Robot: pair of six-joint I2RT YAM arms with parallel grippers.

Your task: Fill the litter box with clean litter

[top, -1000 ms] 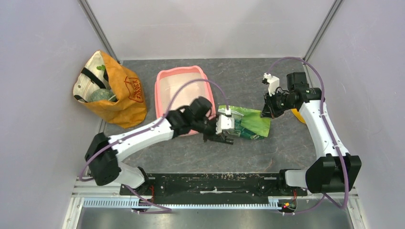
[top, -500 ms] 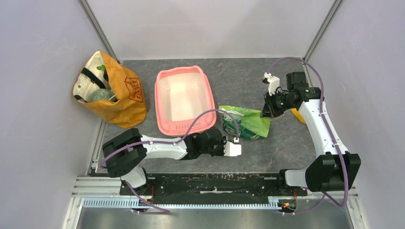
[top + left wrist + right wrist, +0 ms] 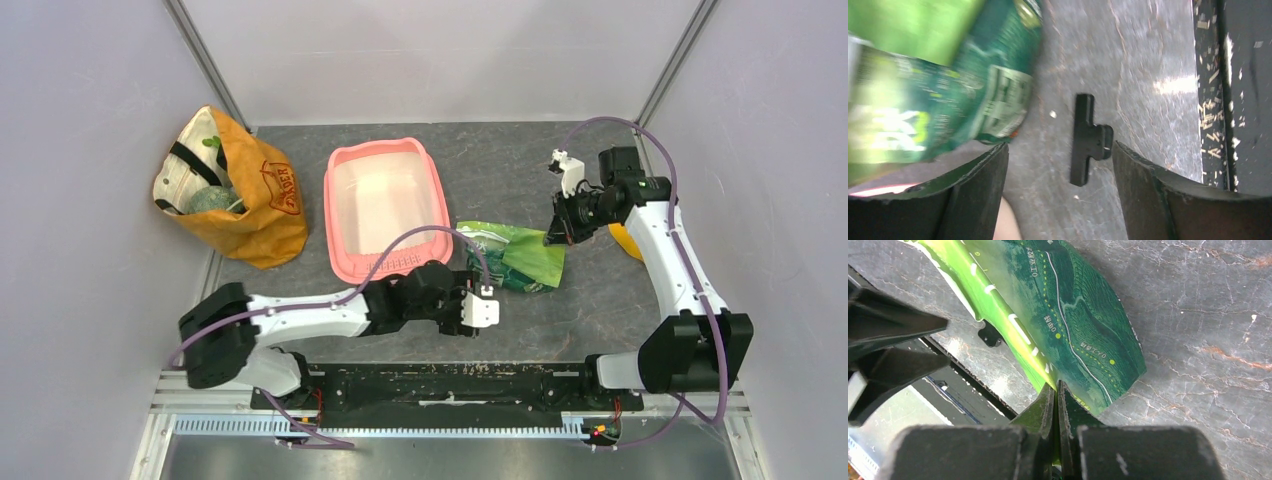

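Note:
The pink litter box (image 3: 335,215) stands on the table left of centre, its pale inside bare. A few tan litter pellets show along the black rail at the near edge. A glossy green foil bag (image 3: 515,258) lies just right of the box. My right gripper (image 3: 553,238) is shut on the bag's far right corner, and in the right wrist view its closed jaws (image 3: 1055,387) pinch the edge of the green foil bag (image 3: 1073,315). My left gripper (image 3: 470,315) hangs low near the bag's near left end. It is open (image 3: 1060,150) over a black clip (image 3: 1088,140) that lies loose on the table between its fingers.
An orange-tan fabric bag (image 3: 250,200) stands at the far left with things inside. Something orange (image 3: 625,243) peeks out behind the right arm. The black rail (image 3: 450,380) runs along the near edge, close to the left gripper. The black clip (image 3: 990,335) also shows beyond the bag.
My left gripper drew back from the bag's left end toward the near edge and opened. The black clip it carried now lies on the table. The right gripper kept its hold.

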